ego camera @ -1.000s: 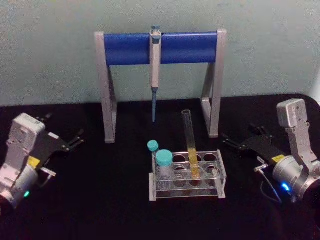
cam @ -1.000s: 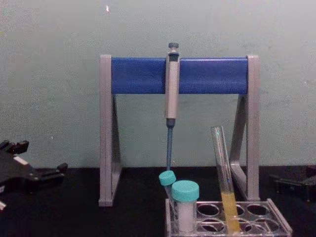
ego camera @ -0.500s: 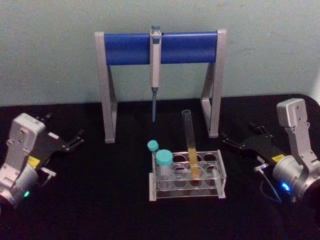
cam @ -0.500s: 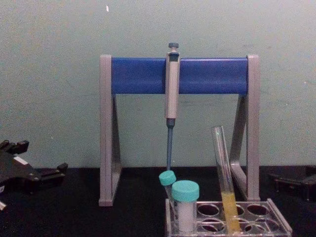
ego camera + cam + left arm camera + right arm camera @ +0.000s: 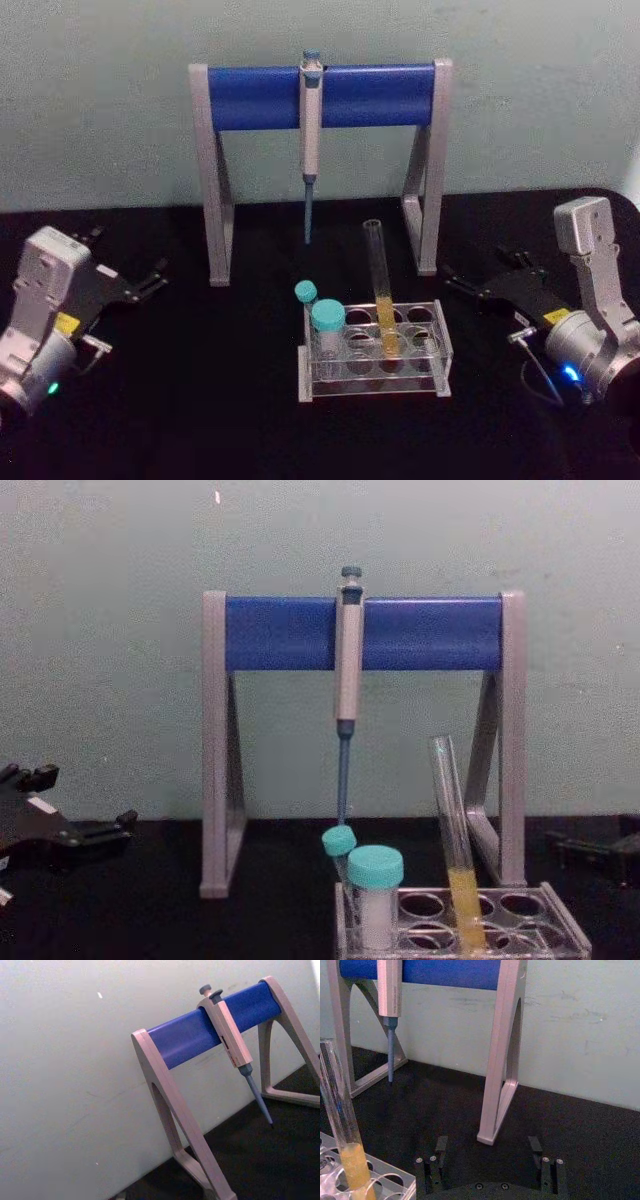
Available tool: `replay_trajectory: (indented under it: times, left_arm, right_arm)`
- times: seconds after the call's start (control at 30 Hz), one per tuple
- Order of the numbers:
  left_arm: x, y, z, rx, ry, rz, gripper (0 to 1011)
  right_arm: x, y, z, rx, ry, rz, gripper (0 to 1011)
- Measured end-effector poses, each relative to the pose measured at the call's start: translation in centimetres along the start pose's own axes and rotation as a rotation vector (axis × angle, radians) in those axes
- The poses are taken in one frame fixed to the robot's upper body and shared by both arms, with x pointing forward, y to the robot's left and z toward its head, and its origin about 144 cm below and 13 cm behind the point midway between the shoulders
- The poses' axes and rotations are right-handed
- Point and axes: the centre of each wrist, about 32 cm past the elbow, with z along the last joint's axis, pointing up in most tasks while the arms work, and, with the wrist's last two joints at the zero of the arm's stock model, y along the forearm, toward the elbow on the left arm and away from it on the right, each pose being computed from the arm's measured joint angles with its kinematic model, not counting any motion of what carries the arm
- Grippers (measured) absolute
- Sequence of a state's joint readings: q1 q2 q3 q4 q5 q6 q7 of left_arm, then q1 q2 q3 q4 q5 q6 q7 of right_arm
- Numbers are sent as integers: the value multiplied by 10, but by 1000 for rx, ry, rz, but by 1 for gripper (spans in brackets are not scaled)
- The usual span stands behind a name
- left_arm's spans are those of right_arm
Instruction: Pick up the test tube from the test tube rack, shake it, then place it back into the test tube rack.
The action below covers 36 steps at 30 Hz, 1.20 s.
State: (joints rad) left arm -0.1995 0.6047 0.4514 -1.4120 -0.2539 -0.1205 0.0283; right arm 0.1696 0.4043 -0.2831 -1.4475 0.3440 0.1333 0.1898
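Black cloth covered the table [image 5: 200, 400] before a pale wall. From the head, the test tube [image 5: 380, 290] stood leaning in the test tube rack [image 5: 375, 352], teal-capped vials [image 5: 327, 320] beside it; the left gripper [image 5: 148, 283] and right gripper [image 5: 462, 285] rested well apart, fingers spread. The right wrist showed its fingers [image 5: 441, 1146] parted, holding nothing. From the chest, the pipette [image 5: 347, 660] hung on its stand [image 5: 363, 632].

The right gripper [image 5: 490, 1152] is hovering low over the black table [image 5: 580, 1130], its jaws standing apart. A long clear glass test tube [image 5: 342, 1130] holding yellow liquid is leaning in the clear plastic rack [image 5: 390, 1177], before the grey-and-blue pipette stand [image 5: 502, 1050].
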Motion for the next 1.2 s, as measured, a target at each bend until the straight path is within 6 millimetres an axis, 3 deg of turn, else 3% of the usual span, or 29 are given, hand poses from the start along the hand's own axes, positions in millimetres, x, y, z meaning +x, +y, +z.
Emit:
replay_trajectory:
  times: [1.2]
  left_arm:
    - [0, 0, 0, 0, 0, 0, 1001]
  right_arm:
    - [0, 0, 0, 0, 0, 0, 1000]
